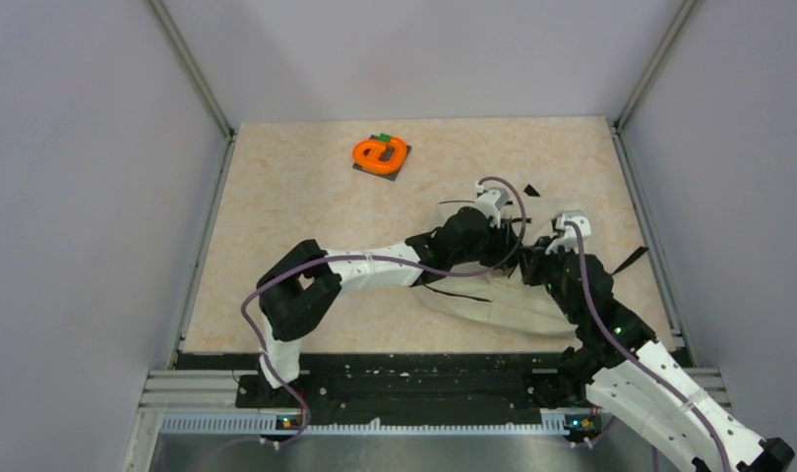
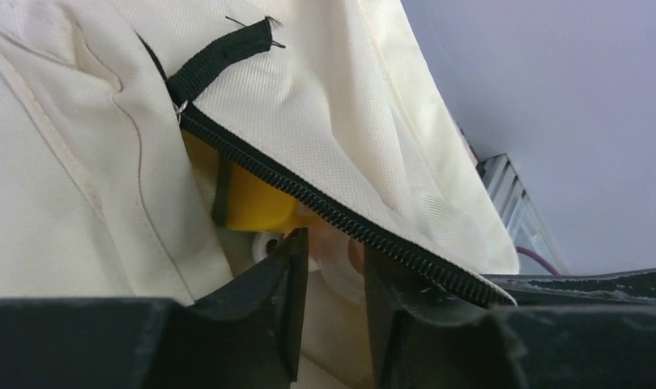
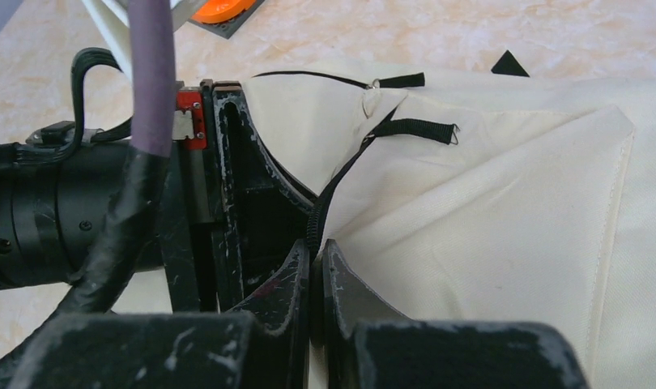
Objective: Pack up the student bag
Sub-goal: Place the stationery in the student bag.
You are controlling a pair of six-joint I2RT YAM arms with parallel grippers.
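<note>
The bag (image 1: 493, 307) lies on the right half of the table (image 1: 276, 197), under both arms. The left arm stretches low across to it. Its claw (image 2: 333, 243) sits at the zipper (image 2: 341, 219) opening, jaws a little apart around a white piece (image 2: 334, 271); a grip cannot be told. The right arm bends in from the near right corner, its claw (image 3: 315, 253) pinched shut on the bag's zipper edge.

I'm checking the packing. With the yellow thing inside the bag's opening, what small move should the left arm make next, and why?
Probably draw the left gripper straight back from the bag: its jaws stand apart, the yellow thing sits under the zipper, and the right gripper pinches the opening's edge.
</note>
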